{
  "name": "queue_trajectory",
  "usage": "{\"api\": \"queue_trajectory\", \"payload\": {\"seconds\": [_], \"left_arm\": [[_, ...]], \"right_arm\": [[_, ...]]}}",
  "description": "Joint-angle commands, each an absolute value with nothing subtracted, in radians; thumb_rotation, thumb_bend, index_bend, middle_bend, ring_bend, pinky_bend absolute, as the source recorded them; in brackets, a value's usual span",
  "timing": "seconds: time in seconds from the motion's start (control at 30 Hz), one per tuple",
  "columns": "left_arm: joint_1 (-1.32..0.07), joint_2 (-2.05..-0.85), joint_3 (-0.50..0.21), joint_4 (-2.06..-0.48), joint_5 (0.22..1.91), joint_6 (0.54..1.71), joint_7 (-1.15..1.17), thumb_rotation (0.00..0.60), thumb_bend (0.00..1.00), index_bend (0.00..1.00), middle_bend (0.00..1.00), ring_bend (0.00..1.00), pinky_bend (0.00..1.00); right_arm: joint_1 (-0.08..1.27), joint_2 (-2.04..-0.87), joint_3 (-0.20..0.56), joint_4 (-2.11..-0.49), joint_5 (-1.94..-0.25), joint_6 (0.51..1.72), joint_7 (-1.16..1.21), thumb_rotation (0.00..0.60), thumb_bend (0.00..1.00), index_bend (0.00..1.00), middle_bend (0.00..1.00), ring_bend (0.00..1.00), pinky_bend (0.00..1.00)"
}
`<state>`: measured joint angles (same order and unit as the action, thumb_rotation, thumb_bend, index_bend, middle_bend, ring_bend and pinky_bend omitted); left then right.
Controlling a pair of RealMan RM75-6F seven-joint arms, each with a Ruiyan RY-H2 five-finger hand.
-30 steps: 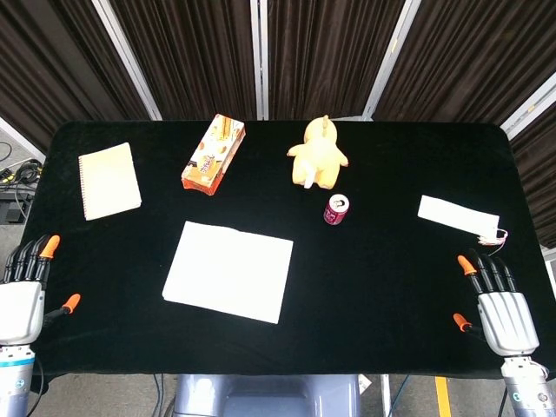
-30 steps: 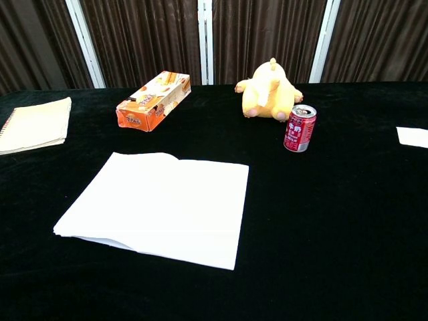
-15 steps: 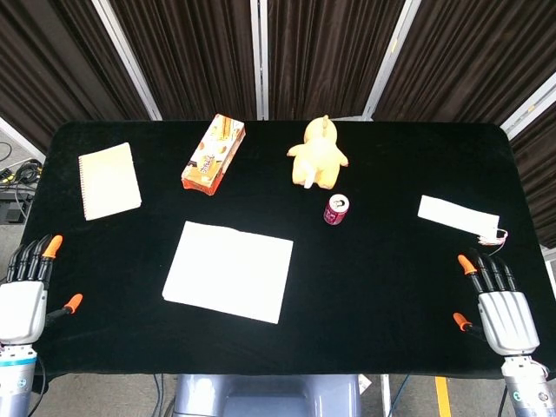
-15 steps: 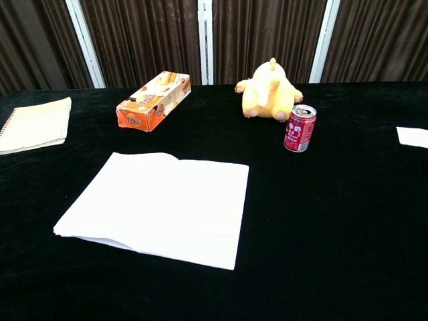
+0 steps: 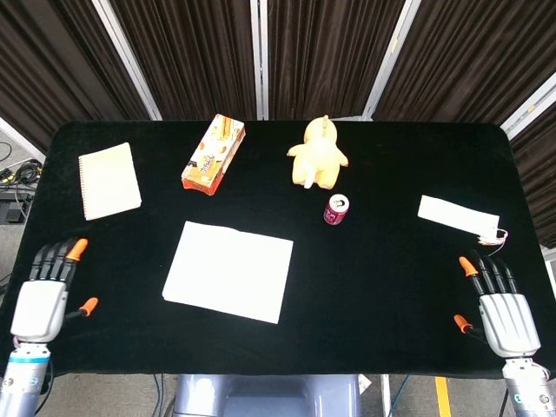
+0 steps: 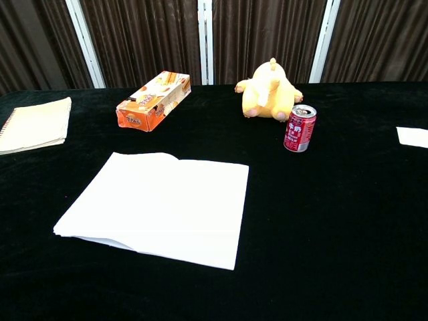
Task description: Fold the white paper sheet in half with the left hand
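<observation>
The white paper sheet (image 5: 229, 270) lies flat on the black table (image 5: 373, 269), left of centre; in the chest view the white paper sheet (image 6: 160, 204) shows its near left edge slightly lifted. My left hand (image 5: 48, 297) hovers at the table's front left corner, fingers apart, holding nothing, well left of the sheet. At the front right corner is my right hand (image 5: 497, 304), fingers also spread and empty. Neither hand shows in the chest view.
A spiral notebook (image 5: 109, 180) lies at the far left. An orange snack box (image 5: 214, 153), a yellow plush toy (image 5: 317, 154) and a red can (image 5: 336, 209) stand behind the sheet. A white folded item (image 5: 458, 215) lies at the right.
My left hand has moved right, further in over the table. The sheet and the right hand have not moved.
</observation>
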<state>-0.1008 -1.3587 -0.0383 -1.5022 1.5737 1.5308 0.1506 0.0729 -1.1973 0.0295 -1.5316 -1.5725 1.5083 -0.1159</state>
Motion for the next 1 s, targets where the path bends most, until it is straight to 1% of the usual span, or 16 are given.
{"api": "queue_trajectory", "payload": {"seconds": [0.03, 0.13, 0.17, 0.4, 0.57, 1.0], "left_arm": [[-0.127, -1.375, -0.025, -1.511, 1.587, 1.488, 0.202, 0.600, 0.24, 0.00, 0.00, 0.00, 0.00], [-0.152, -1.399, -0.021, -1.520, 1.599, 1.453, 0.272, 0.600, 0.35, 0.00, 0.00, 0.00, 0.00], [-0.159, -1.405, -0.022, -1.522, 1.600, 1.442, 0.292, 0.600, 0.36, 0.00, 0.00, 0.00, 0.00], [-0.207, -1.470, -0.026, -1.522, 1.560, 1.343, 0.426, 0.600, 0.35, 0.00, 0.00, 0.00, 0.00], [-0.232, -1.524, -0.039, -1.507, 1.500, 1.282, 0.500, 0.600, 0.27, 0.00, 0.00, 0.00, 0.00], [-0.284, -1.645, -0.063, -1.429, 1.437, 1.223, 0.597, 0.600, 0.29, 0.00, 0.00, 0.00, 0.00]], "right_arm": [[0.074, -1.197, 0.029, -1.534, -1.573, 1.506, -0.115, 0.600, 0.06, 0.00, 0.00, 0.00, 0.00], [0.076, -1.198, 0.029, -1.534, -1.578, 1.507, -0.112, 0.600, 0.06, 0.00, 0.00, 0.00, 0.00], [0.076, -1.199, 0.028, -1.533, -1.579, 1.507, -0.112, 0.600, 0.06, 0.00, 0.00, 0.00, 0.00], [0.079, -1.196, 0.028, -1.538, -1.579, 1.500, -0.097, 0.600, 0.06, 0.00, 0.00, 0.00, 0.00], [0.079, -1.192, 0.027, -1.543, -1.583, 1.503, -0.089, 0.600, 0.06, 0.00, 0.00, 0.00, 0.00], [0.077, -1.184, 0.025, -1.554, -1.589, 1.508, -0.075, 0.600, 0.06, 0.00, 0.00, 0.00, 0.00]]}}
